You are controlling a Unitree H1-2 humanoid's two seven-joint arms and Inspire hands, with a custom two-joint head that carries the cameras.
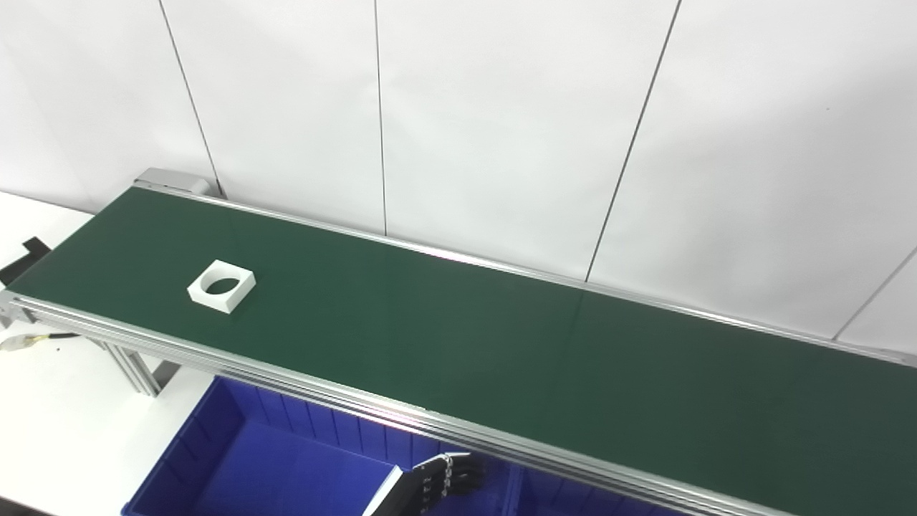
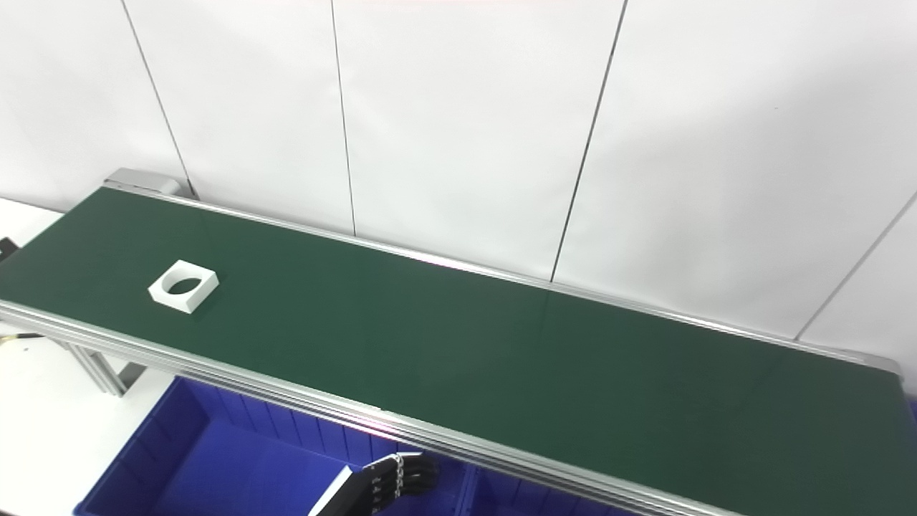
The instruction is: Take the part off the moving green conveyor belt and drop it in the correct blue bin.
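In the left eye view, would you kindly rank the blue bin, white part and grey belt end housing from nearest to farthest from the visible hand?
From the left hand:
1. Blue bin, directly beneath it.
2. White part, on the belt's left stretch.
3. Grey belt end housing, far left corner by the wall.

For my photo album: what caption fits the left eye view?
White square part with a round hole rides the green conveyor belt; a robot hand waits below, over a blue bin.

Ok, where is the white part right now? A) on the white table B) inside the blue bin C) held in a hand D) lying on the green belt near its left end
D: the white square part with a round hole lies flat on the green belt near its left end, no hand touching it.
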